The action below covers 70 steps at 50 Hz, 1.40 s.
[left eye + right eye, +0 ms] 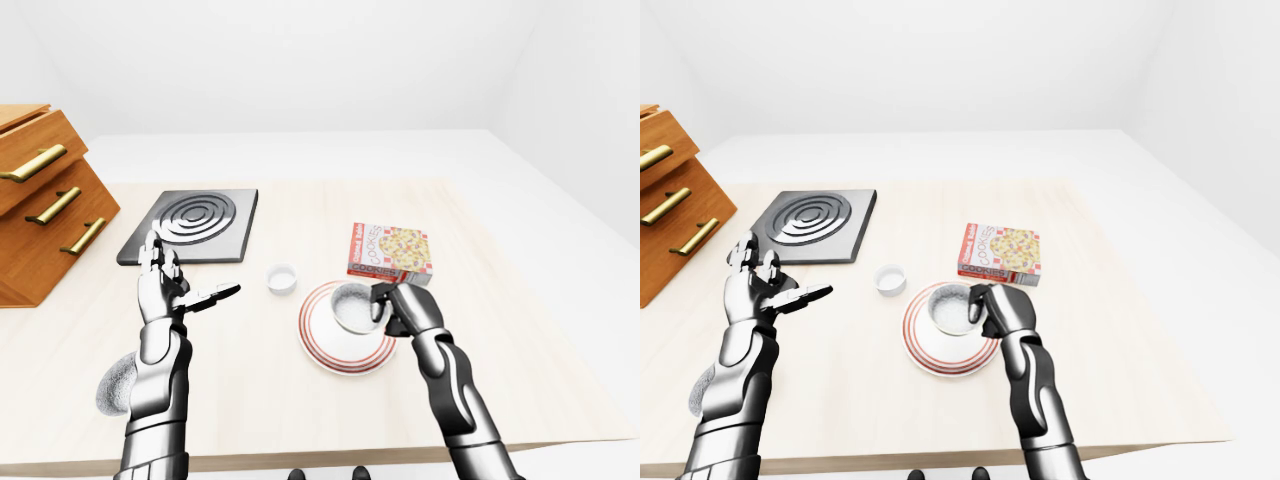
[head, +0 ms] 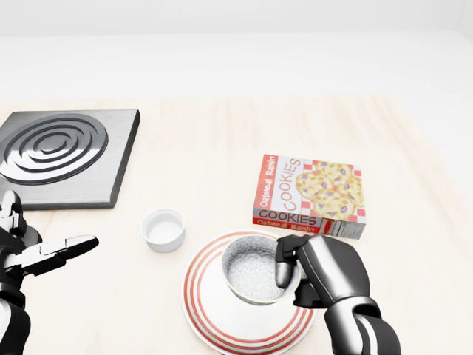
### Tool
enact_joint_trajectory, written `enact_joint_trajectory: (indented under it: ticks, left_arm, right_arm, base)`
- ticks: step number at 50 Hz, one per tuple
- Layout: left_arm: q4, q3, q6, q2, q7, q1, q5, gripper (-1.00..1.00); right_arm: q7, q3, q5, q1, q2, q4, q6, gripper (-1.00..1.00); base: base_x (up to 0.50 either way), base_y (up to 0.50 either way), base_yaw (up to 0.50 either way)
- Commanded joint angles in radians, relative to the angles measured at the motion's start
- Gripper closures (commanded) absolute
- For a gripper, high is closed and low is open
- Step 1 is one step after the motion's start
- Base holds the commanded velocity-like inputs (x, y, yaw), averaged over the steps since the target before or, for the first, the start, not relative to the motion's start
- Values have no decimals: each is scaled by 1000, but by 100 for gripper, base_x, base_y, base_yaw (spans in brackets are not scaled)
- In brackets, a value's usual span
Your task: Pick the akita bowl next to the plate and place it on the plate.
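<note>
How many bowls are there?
2 clearly: a speckled bowl over the plate, in the right hand; a small white bowl left of it. A grey shape behind the left arm may be another.

Two akita bowls (image 2: pixel 255 277), one red-striped plate (image 2: pixel 222 319), one small white ramekin (image 2: pixel 163 229), one oatmeal raisin cookie box (image 2: pixel 310 192) and one square metal hotplate (image 2: pixel 59 151) sit on one wooden table (image 2: pixel 199 140). One wooden drawer chest (image 1: pixel 40 215) shows three brass handles (image 1: pixel 35 163).

table (image 2: pixel 222 133): pale matt wood | burner plate (image 2: pixel 59 155): brushed grey metal | cookie box (image 2: pixel 314 191): glossy printed cardboard | plate (image 2: pixel 222 316): glossy glazed ceramic | akita bowl (image 2: pixel 251 272): speckled, grainy inside | drawer cabinet (image 1: pixel 45 190): varnished wood, brass handles
</note>
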Motion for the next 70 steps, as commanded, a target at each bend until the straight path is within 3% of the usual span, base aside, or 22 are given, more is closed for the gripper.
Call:
enact_joint_trajectory:
  ticks: [1,6,12,18,19,24,27,32,33,34,42,45,49,70]
  left_arm:
    - [-5,-1,5,0,2,-1,0,-100]
    - [5,-1,-2,1,0,-4,0,-100]
    - [-15,-1,12,0,3,1,0,-100]
    - [-5,0,4,0,1,-1,0,-100]
    - [14,0,-11,0,-3,-4,1,-100]
    - [-10,-2,6,0,3,1,-1,-100]
    - [7,-1,-6,0,-2,-3,-1,-100]
    - [5,-1,-4,0,0,-2,-1,-100]
    - [-13,-2,9,0,3,2,-2,-100]
    - [4,0,-4,0,-1,-1,-1,-100]
    - [-16,-1,12,-1,3,3,-2,-100]
    - [18,1,-13,0,-4,-5,0,-100]
    - [-10,-1,7,0,3,1,-3,-100]
    - [9,0,-8,1,0,-2,-4,-100]
  right_arm:
    - [-32,-7,274,-8,9,30,0,100]
    - [-22,-11,280,-16,9,24,0,100]
    - [3,-14,316,-41,13,35,0,100]
    - [3,-10,317,-47,13,40,0,100]
    - [0,-8,306,-57,11,41,0,100]
    - [-7,-6,297,-60,9,58,0,100]
    - [-12,-6,290,-60,9,66,0,100]
    - [-22,-1,276,-53,10,77,0,100]
    - [-27,1,267,-52,10,80,0,100]
    - [-32,0,264,-54,8,88,0,100]
    - [-53,-18,263,-81,5,124,0,100]
    - [-60,-21,262,-88,2,133,0,100]
    - [-66,-21,262,-90,3,142,0,100]
    - [-112,-15,249,-106,4,212,0,100]
  base:
    - [0,0,0]
    - [0,0,0]
    - [0,0,0]
    - [0,0,0]
    - [0,0,0]
    - [0,0,0]
    - [0,0,0]
    - [0,0,0]
    - [0,0,0]
    - [0,0,0]
    - [0,0,0]
    - [0,0,0]
    - [0,0,0]
    - [0,0,0]
